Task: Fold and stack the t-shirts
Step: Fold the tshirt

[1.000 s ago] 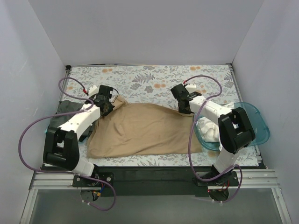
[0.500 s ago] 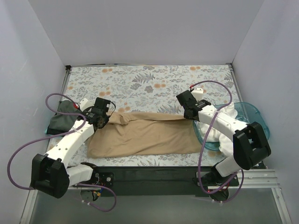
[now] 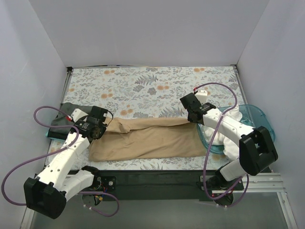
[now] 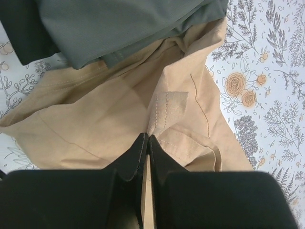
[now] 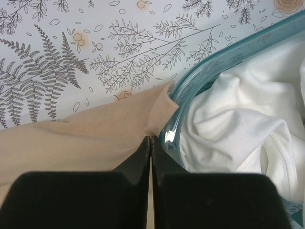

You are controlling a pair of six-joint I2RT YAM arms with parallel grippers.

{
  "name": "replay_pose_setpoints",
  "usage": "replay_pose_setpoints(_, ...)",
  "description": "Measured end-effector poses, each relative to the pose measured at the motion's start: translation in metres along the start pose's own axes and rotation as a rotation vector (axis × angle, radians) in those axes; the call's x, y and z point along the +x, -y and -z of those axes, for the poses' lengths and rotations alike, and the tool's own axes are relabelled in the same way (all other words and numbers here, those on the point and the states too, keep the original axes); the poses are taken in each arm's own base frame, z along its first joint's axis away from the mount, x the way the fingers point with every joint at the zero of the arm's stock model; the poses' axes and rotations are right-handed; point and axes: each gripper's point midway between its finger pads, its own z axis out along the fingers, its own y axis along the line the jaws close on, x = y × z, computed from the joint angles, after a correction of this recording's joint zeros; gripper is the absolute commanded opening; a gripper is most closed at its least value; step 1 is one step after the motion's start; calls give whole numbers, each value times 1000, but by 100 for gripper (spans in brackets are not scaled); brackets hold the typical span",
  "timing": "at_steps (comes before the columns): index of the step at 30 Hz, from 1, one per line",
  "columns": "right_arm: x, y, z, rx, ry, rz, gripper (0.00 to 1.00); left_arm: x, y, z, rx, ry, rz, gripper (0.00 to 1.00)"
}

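Across the table's (image 3: 143, 81) near half lies the tan t-shirt (image 3: 152, 140), between the dark grey-green t-shirt (image 4: 124, 24) and the teal tub (image 5: 224, 53). Light and limp, it will likely sag unless held at its corners; left claw (image 4: 148, 141) and right claw (image 5: 150, 141) are each pinched shut on its far edge

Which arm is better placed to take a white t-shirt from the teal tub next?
Right, probably. The right claw pinches the tan t-shirt at the rim of the teal tub, beside the white t-shirts. The left claw holds the other end, by the dark grey-green t-shirt.
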Motion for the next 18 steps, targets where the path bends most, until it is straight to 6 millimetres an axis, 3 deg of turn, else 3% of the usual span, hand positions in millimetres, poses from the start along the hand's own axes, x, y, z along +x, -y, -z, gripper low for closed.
replay_pose_setpoints(5, -2, 1, 3, -9, 12, -3, 1, 3, -12, 7, -9, -16, 26, 0)
replay_pose_setpoints(12, 16, 2, -2, -16, -16, 17, 3, 22, -39, 7, -29, -74, 30, 5)
replay_pose_setpoints(13, 17, 3, -2, -16, -19, 20, 7, 26, -42, 6, -37, -90, 24, 10)
replay_pose_setpoints(14, 18, 3, -2, -15, -20, 20, 16, 30, -45, 6, -44, -107, 20, 29)
replay_pose_setpoints(16, 18, 2, -1, -21, -20, 16, 28, 36, -50, 8, -47, -134, 13, 49)
replay_pose_setpoints(17, 17, 1, 0, -26, -19, 14, 37, 37, -51, 11, -41, -144, 17, 68)
replay_pose_setpoints(18, 16, 0, 2, -36, -18, 9, 39, 37, -52, 14, -32, -147, 18, 75)
